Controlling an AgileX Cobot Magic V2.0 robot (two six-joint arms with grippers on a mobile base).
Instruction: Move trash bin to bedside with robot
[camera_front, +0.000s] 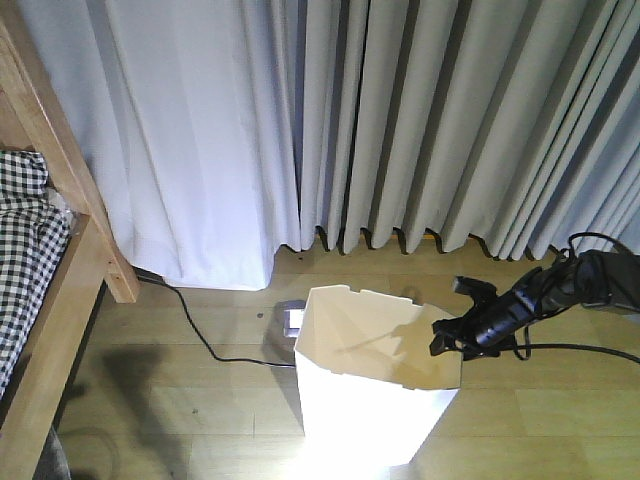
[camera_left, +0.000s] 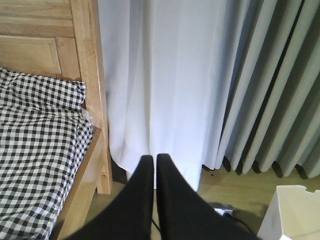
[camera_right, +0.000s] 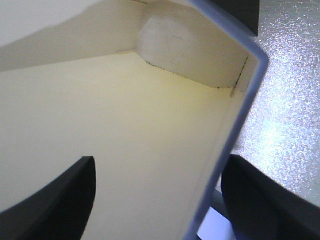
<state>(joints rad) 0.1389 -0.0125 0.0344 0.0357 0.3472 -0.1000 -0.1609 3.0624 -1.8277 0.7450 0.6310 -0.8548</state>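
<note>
Curtains (camera_front: 400, 120) fill the back of the room, and the bedside (camera_front: 60, 230) with its checked bedding (camera_left: 35, 145) sits far left, well apart from the trash bin (camera_front: 370, 400), which stands on the wooden floor (camera_front: 180, 390) in the middle. So there's a real stretch of floor to cover.

Right pincer (camera_front: 462, 340) is at the bin's right rim, and the wrist view shows one finger (camera_right: 60, 195) inside, one outside, straddling the thin wall. Whether they're actually biting down, I cannot tell. Left pincer (camera_left: 155, 165) hangs idle, fingers together, holding nothing.

The danger as I see it: a one-sided grip high on a tall, tapering bin. Pull it sideways and it could tip or slide out of the pincer.

And look at the black cable (camera_front: 200, 335) and the power strip (camera_front: 292, 318) just behind the bin, right along the route. The base could snag there.
</note>
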